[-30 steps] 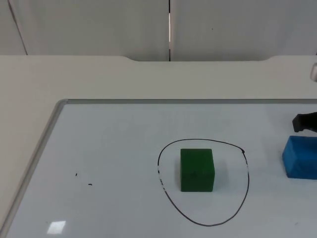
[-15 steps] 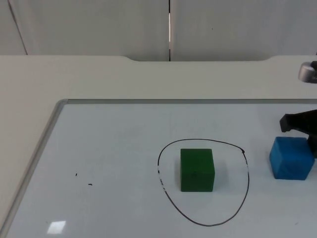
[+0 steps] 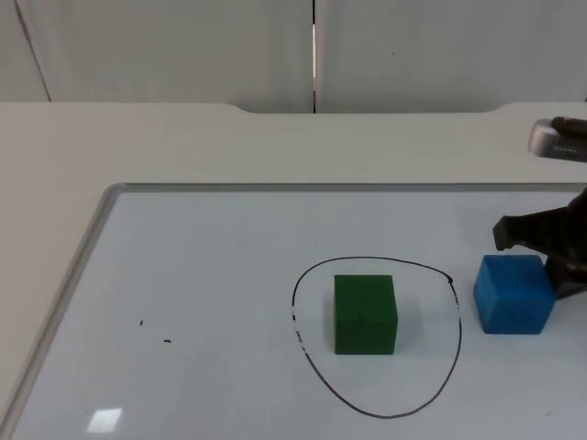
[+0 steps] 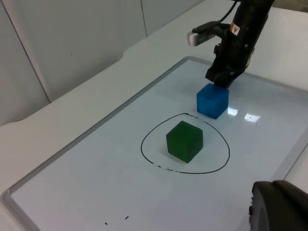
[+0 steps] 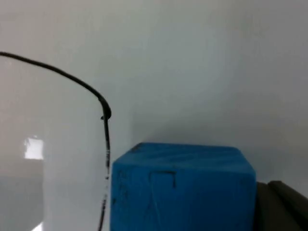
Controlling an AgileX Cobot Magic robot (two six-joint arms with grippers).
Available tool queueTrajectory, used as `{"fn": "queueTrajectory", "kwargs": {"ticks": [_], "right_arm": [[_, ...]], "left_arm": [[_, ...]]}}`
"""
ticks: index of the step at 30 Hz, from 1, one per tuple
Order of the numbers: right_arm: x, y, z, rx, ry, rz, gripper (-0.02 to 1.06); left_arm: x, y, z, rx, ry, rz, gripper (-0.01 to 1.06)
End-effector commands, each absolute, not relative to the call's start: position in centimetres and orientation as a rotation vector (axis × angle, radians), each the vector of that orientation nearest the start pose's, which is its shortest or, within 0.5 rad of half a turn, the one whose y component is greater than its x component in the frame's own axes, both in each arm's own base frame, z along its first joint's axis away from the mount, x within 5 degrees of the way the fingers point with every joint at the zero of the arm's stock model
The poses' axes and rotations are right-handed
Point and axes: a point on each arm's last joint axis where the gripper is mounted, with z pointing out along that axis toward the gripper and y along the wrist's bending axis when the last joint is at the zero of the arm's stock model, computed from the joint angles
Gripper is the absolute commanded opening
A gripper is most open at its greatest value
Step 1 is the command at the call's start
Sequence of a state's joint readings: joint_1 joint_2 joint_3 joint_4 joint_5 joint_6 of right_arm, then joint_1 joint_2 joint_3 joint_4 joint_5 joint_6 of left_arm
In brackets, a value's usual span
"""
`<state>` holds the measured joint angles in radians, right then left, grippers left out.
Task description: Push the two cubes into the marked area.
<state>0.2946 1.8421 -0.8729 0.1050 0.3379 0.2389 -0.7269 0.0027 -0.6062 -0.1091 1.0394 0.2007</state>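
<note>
A green cube [image 3: 365,314] [image 4: 185,140] sits inside the black hand-drawn outline [image 3: 293,302] [image 4: 142,147] on the whiteboard. A blue cube [image 3: 514,293] [image 4: 212,100] [image 5: 183,187] stands just outside the outline's right side, a small gap from the line [image 5: 107,144]. My right gripper [image 3: 543,252] [image 4: 222,79] is low on the board, pressed against the blue cube's far right side. The left arm waits off to the near side, and its gripper [image 4: 279,209] is well away from both cubes.
The whiteboard's grey frame [image 3: 101,220] runs along the left and back, with beige table beyond it up to the partition wall. Two small black marks [image 3: 154,332] lie on the board's left part.
The right gripper has slid left along the board, pushing the blue cube from the right edge up to the outline. The green cube has not moved.
</note>
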Motion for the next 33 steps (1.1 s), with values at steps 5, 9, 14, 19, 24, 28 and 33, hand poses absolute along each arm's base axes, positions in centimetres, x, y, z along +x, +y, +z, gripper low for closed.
{"fn": "queueTrajectory", "kwargs": {"ticks": [5,9,14,19,24,28,33], "right_arm": [[30.5,10.3,12.0,0.071,2.803,0.219,0.0],[30.4,10.6,12.0,0.065,2.803,0.224,0.0],[30.4,10.9,12.0,0.068,2.798,0.231,0.0],[30.2,10.8,11.9,0.055,2.823,0.216,0.0],[29.9,10.9,11.8,0.062,2.851,0.209,0.0],[29.8,11.5,11.9,0.052,2.844,0.219,0.0],[29.8,12.0,12.0,0.071,2.814,0.244,0.0]], "left_arm": [[-1.9,0.5,30.7,0.886,1.735,-0.488,0.0],[-1.9,0.5,30.7,0.886,1.735,-0.488,0.0],[-1.9,0.5,30.7,0.886,1.735,-0.488,0.0],[-1.9,0.5,30.7,0.886,1.735,-0.488,0.0],[-1.9,0.5,30.7,0.888,1.739,-0.488,0.0],[-2.0,0.5,30.6,0.89,1.742,-0.487,0.0],[-2.0,0.6,30.6,0.895,1.751,-0.485,0.0]]}}
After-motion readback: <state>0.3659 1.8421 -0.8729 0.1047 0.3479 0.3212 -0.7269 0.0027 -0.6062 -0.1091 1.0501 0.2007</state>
